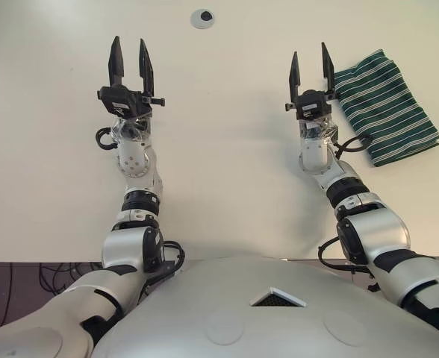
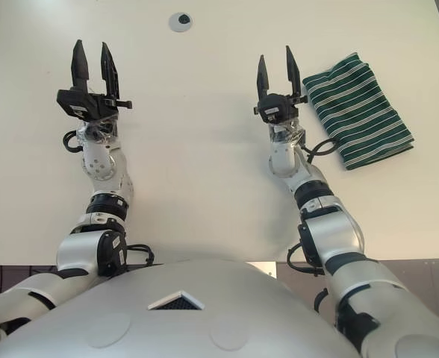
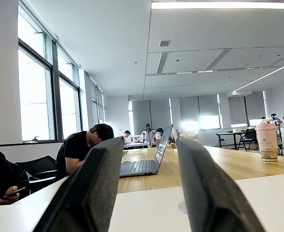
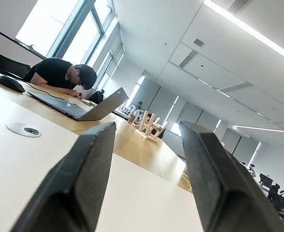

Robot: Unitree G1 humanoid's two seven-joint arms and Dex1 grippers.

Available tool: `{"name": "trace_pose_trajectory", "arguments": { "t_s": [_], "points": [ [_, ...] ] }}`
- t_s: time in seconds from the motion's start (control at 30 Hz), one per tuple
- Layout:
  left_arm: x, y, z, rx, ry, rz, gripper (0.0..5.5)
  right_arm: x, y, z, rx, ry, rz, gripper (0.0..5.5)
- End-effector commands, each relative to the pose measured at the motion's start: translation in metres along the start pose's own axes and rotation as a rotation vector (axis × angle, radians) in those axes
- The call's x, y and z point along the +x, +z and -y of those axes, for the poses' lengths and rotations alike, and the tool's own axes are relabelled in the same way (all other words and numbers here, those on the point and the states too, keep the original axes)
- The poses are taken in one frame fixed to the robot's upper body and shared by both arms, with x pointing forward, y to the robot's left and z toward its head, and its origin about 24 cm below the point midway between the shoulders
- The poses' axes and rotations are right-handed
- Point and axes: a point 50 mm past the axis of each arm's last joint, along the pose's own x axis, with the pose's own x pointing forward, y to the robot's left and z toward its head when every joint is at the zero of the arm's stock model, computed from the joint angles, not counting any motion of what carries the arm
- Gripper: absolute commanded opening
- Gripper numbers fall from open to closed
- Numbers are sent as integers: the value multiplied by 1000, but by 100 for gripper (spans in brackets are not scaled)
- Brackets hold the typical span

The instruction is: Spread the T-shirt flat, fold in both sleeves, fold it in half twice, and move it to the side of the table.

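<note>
I'm holding my left gripper [image 1: 129, 45] and right gripper [image 1: 310, 52] spread and empty above the table [image 1: 219, 186]. The T-shirt [image 1: 384, 104] is lying folded just beside the right gripper. It's looking soft, light and floppy, so I'd be pinching its thick folded edge.

I'm getting bright, flat, even light across the white table [image 1: 227, 194], top to bottom of the frame. On the wrist feeds the windows [image 3: 35, 96] blow out white, and a ceiling light strip [image 3: 219, 5] glares overhead.
</note>
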Motion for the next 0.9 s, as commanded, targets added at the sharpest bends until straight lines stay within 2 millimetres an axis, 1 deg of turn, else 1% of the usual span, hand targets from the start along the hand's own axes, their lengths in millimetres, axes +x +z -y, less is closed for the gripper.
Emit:
{"name": "trace_pose_trajectory", "arguments": {
  "t_s": [0.03, 0.9],
  "points": [
    [-19, -9, -8, 27, 3, -71, 193, 6, 1, 2, -20, 6, 13, 238],
    [-19, -9, -8, 32, 2, -73, 193, 6, 0, 0, -26, 18, 10, 238]
  ]
}}
